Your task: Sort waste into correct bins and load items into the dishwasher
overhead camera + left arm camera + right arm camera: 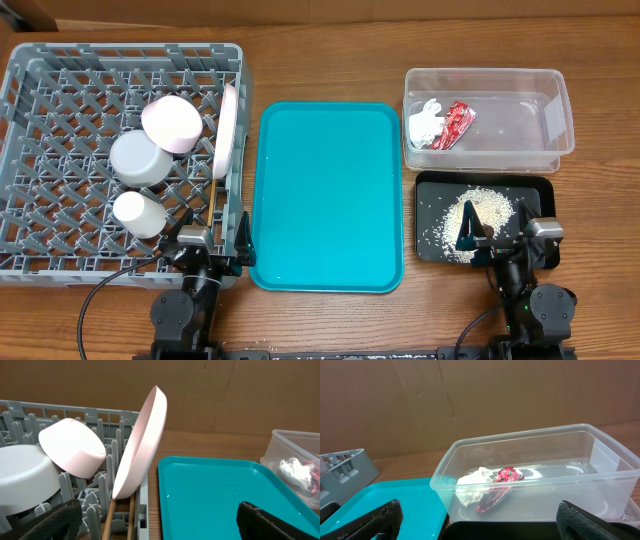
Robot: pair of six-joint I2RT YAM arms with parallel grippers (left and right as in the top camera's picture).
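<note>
The grey dish rack (60, 90) at the left holds a pinkish plate (228, 130) on edge, a pinkish bowl (172, 123), a grey bowl (140, 160), a white cup (138, 213) and chopsticks (214, 195). The clear tub (490, 72) holds a white tissue (425, 122) and a red wrapper (456, 125). The black tray (530, 190) holds rice grains (450, 215) and a small brown lump. My left gripper (208, 238) is open and empty at the rack's front right corner. My right gripper (498, 238) is open and empty over the black tray's front edge.
A teal serving tray (330, 195) lies between the rack and the bins, with nothing on it. In the left wrist view the plate (142, 445) leans by the bowl (72, 447). In the right wrist view the tub (535, 445) stands just ahead.
</note>
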